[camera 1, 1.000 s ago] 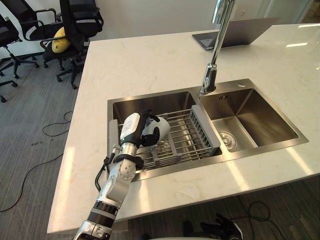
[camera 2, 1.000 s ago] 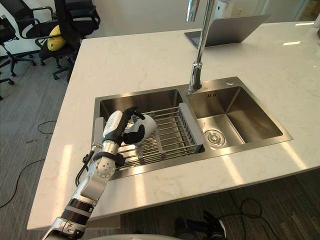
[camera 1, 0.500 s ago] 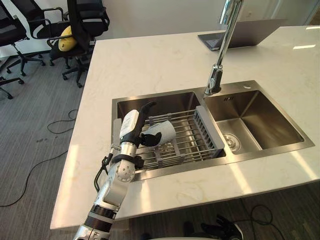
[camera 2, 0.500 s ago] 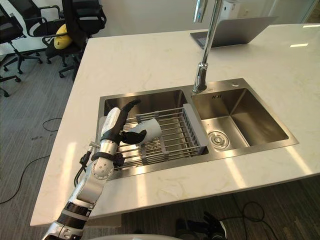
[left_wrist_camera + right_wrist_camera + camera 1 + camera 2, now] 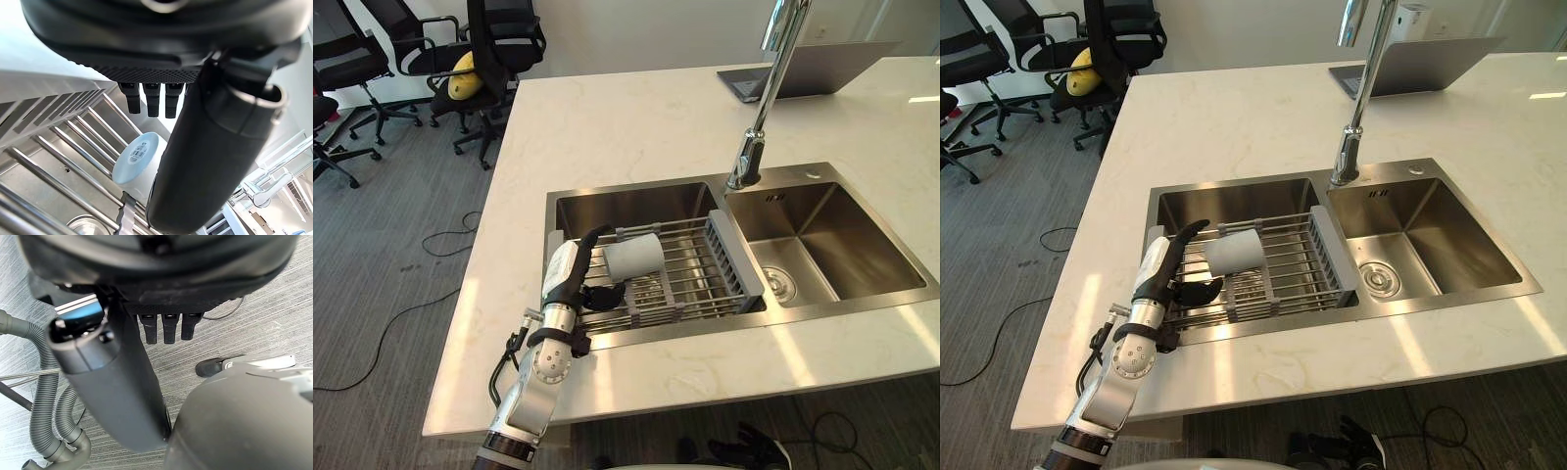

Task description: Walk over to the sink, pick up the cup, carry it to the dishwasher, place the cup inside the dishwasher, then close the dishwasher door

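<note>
We see a small white cylindrical cup [image 5: 633,258] lying on its side on a grey wire rack [image 5: 700,284], set in the left basin of a stainless steel double sink [image 5: 636,186]. The cup rests just beyond the left hand [image 5: 566,281], opposite the gap between its outstretched fingers and thumb, and is not held. In the left wrist view its flat base, which bears a sticker, faces the fingertips [image 5: 152,105] and lies apart from them.
</note>
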Available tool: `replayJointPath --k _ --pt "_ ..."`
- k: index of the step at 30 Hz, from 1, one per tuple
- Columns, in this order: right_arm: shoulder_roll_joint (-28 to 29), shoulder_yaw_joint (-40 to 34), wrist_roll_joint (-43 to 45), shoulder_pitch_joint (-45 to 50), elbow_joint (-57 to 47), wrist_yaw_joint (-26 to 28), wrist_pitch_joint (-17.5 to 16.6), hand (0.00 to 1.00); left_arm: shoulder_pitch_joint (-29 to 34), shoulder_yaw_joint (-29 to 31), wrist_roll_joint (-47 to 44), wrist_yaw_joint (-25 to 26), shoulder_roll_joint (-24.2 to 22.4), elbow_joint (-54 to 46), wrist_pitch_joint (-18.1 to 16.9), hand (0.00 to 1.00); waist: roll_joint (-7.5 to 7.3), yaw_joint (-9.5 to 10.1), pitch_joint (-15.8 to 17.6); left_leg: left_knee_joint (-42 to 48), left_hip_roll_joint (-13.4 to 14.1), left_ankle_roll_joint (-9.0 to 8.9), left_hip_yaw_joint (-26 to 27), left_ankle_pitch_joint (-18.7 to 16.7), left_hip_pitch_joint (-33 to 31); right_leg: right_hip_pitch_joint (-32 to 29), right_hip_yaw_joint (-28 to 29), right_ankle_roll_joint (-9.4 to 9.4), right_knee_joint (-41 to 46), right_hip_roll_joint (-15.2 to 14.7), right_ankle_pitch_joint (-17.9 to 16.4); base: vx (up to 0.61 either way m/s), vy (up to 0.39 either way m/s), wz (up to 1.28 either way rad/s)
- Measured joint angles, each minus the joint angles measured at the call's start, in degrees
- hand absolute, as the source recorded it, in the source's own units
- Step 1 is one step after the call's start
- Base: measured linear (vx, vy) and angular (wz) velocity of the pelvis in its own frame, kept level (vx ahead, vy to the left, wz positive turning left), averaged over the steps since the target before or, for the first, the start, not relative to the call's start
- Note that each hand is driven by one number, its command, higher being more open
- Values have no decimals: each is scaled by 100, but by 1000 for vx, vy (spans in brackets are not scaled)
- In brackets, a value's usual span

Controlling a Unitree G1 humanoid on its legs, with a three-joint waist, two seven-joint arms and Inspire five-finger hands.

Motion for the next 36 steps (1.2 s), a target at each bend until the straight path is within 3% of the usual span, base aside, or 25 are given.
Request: replayJointPath --k 17,26,36 --pt "7 -5 48 18 7 -14 -4 90 51 0 536 177 -12 4 34 90 9 -33 -20 18 16 -18 57 -12 3 -9 51 -2 -3 10 2 -14 -5 -1" --pt "12 -8 51 13 6 -41 -7 90 -266 -97 707 177 -8 384 120 90 39 -95 -25 -8 19 -29 105 -20 -12 -58 101 -3 -20 15 2 0 0 -2" --pt "8 -161 54 21 11 -102 -9 90 -748 -245 755 163 -10 862 200 90 193 -206 -13 -22 36 -41 192 -30 -62 -174 206 -6 -12 41 11 -14 -14 -6"
